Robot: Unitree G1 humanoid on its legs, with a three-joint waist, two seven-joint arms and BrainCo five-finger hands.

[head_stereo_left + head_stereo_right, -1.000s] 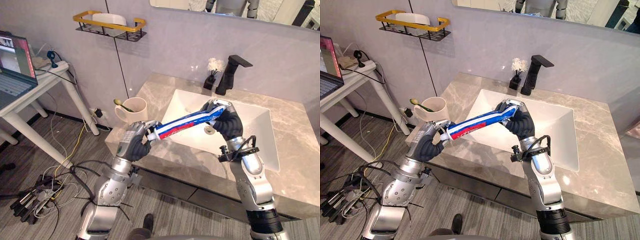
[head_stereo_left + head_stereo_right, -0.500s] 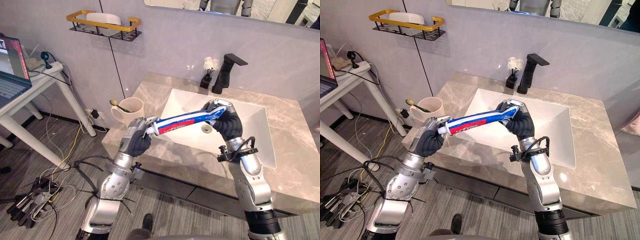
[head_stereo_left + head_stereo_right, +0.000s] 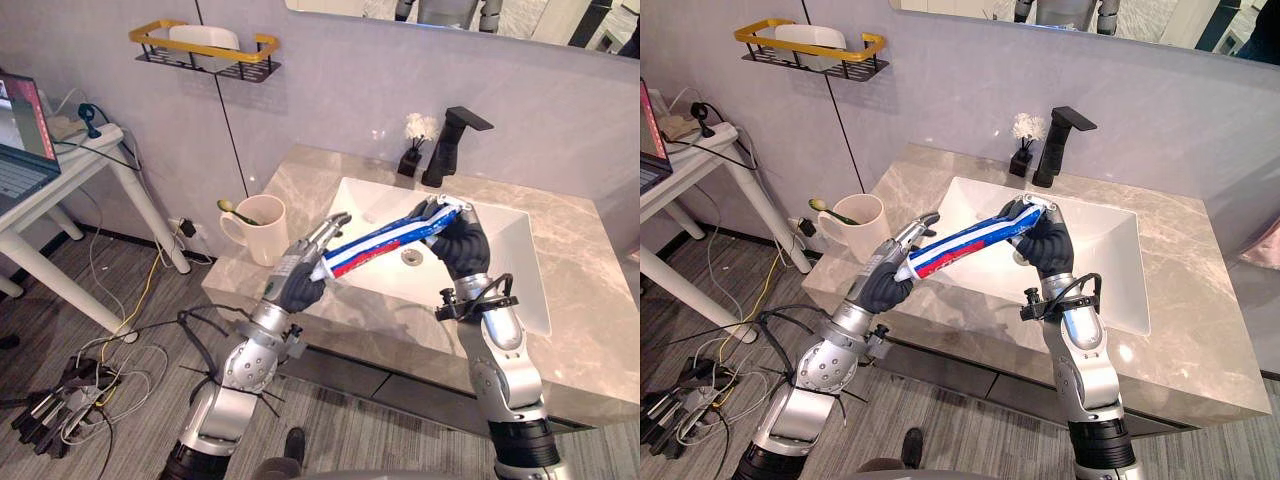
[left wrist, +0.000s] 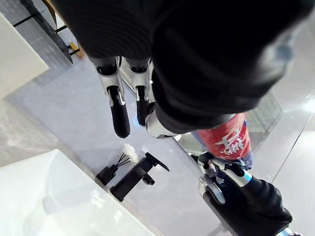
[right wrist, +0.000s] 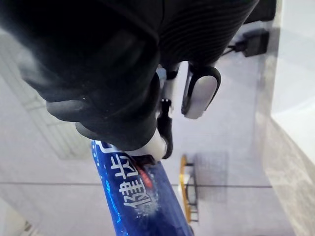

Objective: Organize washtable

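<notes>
Blue, white and red striped toothpaste tube (image 3: 380, 243) is held slanted above the white rectangular sink basin (image 3: 515, 262), mid-frame. Upper flat end: the right hand (image 3: 462, 248) is clenched round it. Lower cap end: it lies against the left hand (image 3: 298, 283), whose fingers are straightened along the tube. A cream ceramic mug (image 3: 265, 225) stands left of centre.

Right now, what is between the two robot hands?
A toothpaste tube bridges the left robot hand and right robot hand above the sink, seen in both eye views.
</notes>
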